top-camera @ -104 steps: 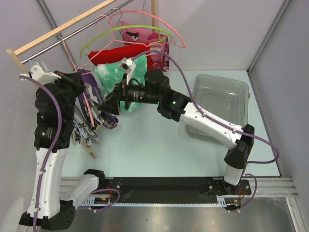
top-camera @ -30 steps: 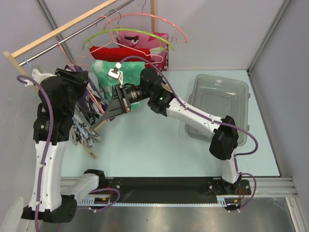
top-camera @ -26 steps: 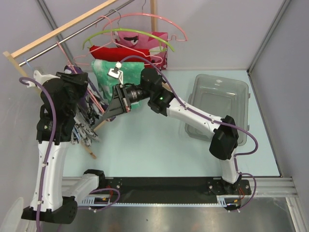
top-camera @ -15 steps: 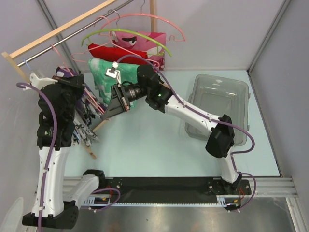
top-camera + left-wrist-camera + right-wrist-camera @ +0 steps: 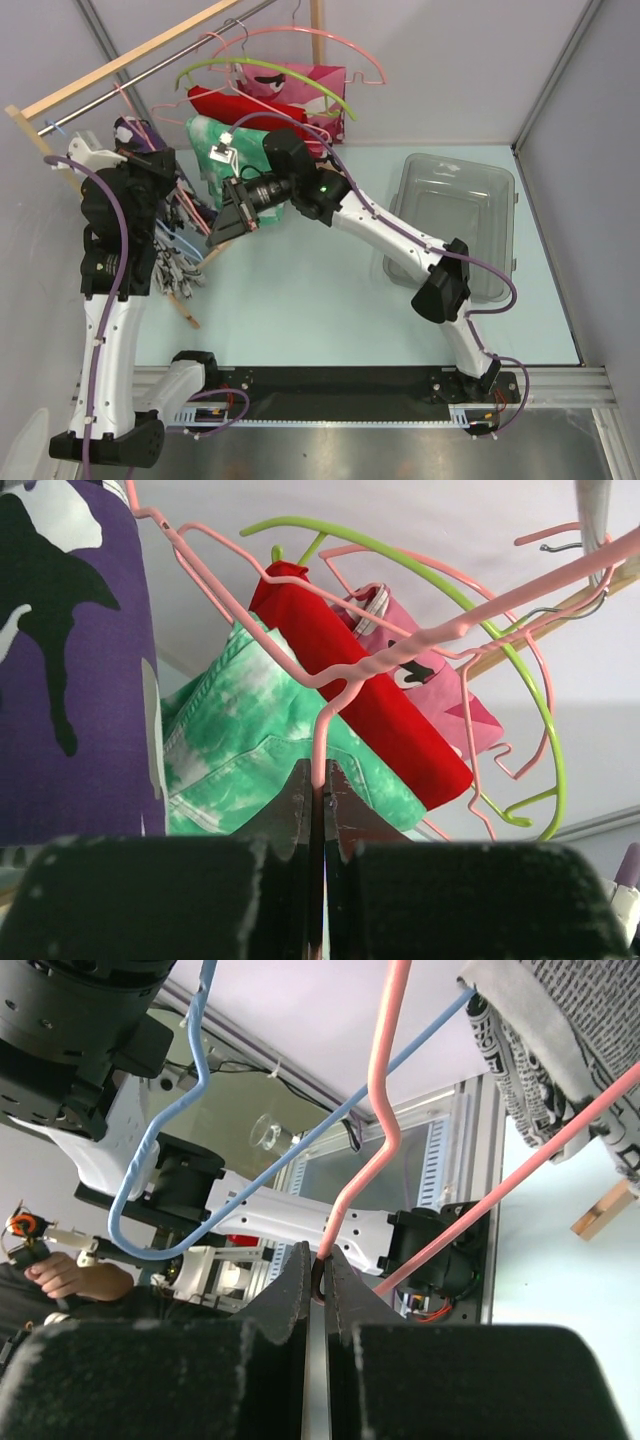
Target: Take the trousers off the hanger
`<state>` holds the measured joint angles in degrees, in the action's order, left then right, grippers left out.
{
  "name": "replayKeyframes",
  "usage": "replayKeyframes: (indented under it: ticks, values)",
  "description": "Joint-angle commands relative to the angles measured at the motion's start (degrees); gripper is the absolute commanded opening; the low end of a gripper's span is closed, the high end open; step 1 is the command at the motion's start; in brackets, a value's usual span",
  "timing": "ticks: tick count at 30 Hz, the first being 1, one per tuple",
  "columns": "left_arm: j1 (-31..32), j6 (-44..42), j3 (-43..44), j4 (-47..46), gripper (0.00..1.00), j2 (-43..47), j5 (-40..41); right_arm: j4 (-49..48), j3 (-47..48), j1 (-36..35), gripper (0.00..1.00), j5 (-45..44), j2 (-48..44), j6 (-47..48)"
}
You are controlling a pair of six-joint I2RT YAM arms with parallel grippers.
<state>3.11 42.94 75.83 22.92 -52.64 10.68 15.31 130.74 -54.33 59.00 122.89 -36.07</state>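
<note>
Securing stage. Clamps the thin pale pink triangular wire hanger point(image 5: 319, 735) in the shut left gripper point(image 5: 318, 780); nips a pink wire point(image 5: 385, 1080) in the shut right gripper point(image 5: 318, 1272). Leaves the soft purple-camouflage cloth trousers point(image 5: 75, 680) draped just left of that first grip. Next, probably needs a firm hold while sliding cloth off.

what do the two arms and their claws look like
The left arm and right arm share white links, black joint housings and a purple cable along each. A green light glows on the right arm. The left claw and right claw each have two dark, flat, tapering fingers.
</note>
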Motion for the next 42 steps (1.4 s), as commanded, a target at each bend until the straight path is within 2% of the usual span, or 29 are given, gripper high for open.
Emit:
replayKeyframes:
  ticks: [1,2,19,33,36,42]
  values:
    - [1.3,-1.2,2.2,-9.5,0.00,4.1,-10.2,-2.0,5.8,2.0,0.00,-16.0,3.5,6.8]
    - [1.4,-1.3,2.3,-9.8,0.00,4.3,-12.5,-2.0,6.3,2.3,0.00,-16.2,3.9,6.7]
    - [2.2,0.6,-0.7,-10.3,0.00,8.5,-19.2,0.5,6.2,2.1,0.00,-18.4,2.8,9.1]
    - [3.6,-4.6,1.2,-13.8,0.00,8.7,-23.7,2.5,9.5,2.4,0.00,-19.3,3.8,9.2]
    - [3.7,-4.6,1.0,-14.7,0.00,8.8,-26.6,4.5,8.1,1.6,0.00,-21.1,1.3,10.7]
    - [3.9,-2.2,1.6,-15.2,0.01,8.3,-32.8,4.7,-2.7,-1.5,0.00,-24.4,-7.9,12.3]
